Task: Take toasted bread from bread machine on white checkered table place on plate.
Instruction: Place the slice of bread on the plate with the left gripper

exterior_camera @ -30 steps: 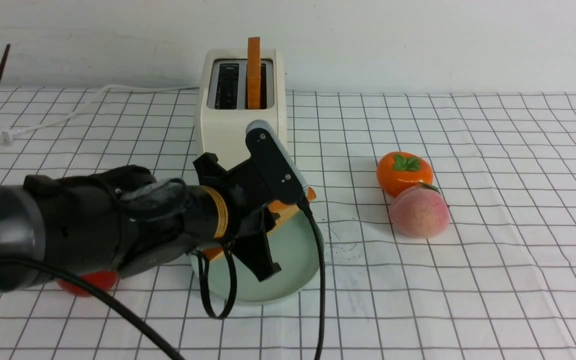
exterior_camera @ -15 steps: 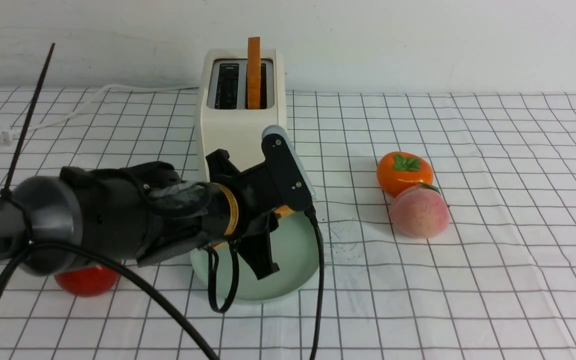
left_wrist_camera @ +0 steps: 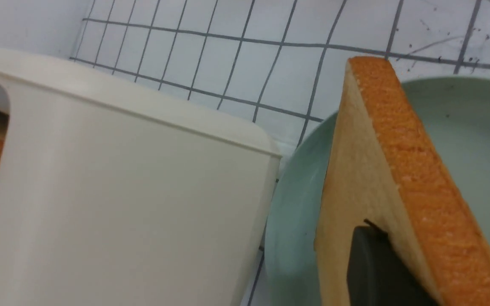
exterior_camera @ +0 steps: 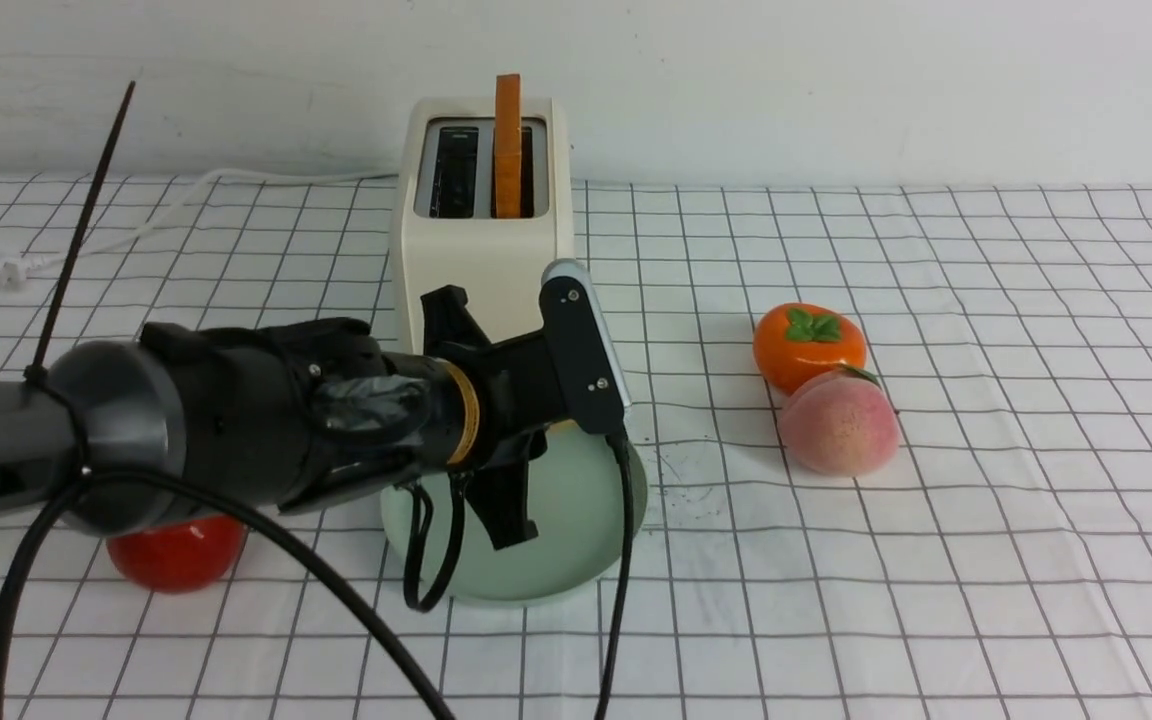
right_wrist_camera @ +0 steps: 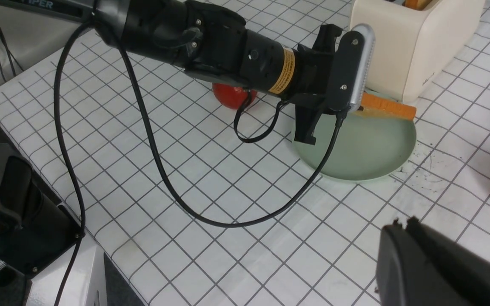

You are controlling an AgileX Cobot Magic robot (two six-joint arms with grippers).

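The cream bread machine (exterior_camera: 481, 230) stands at the table's back centre. One toasted bread slice (exterior_camera: 507, 140) stands upright in its right slot; the left slot looks empty. My left gripper (left_wrist_camera: 434, 259) is shut on the second slice (left_wrist_camera: 372, 170) and holds it tilted over the far side of the mint-green plate (exterior_camera: 576, 520), close to the toaster's front. This slice also shows in the right wrist view (right_wrist_camera: 387, 108), above the plate's rim (right_wrist_camera: 402, 163). I cannot tell whether it touches the plate. My right gripper (right_wrist_camera: 402, 223) is shut and empty above the checkered cloth, short of the plate.
An orange persimmon (exterior_camera: 809, 345) and a pink peach (exterior_camera: 839, 420) lie right of the plate. A red tomato (exterior_camera: 176, 550) lies left of it, under my left arm. The toaster's white cord (exterior_camera: 136, 230) runs along the back left. Black cables (exterior_camera: 626, 560) hang from my left wrist across the plate's front.
My left wrist has turned a little, keeping the slice in about the same place over the plate. The slice is now almost hidden behind the wrist in the front view.
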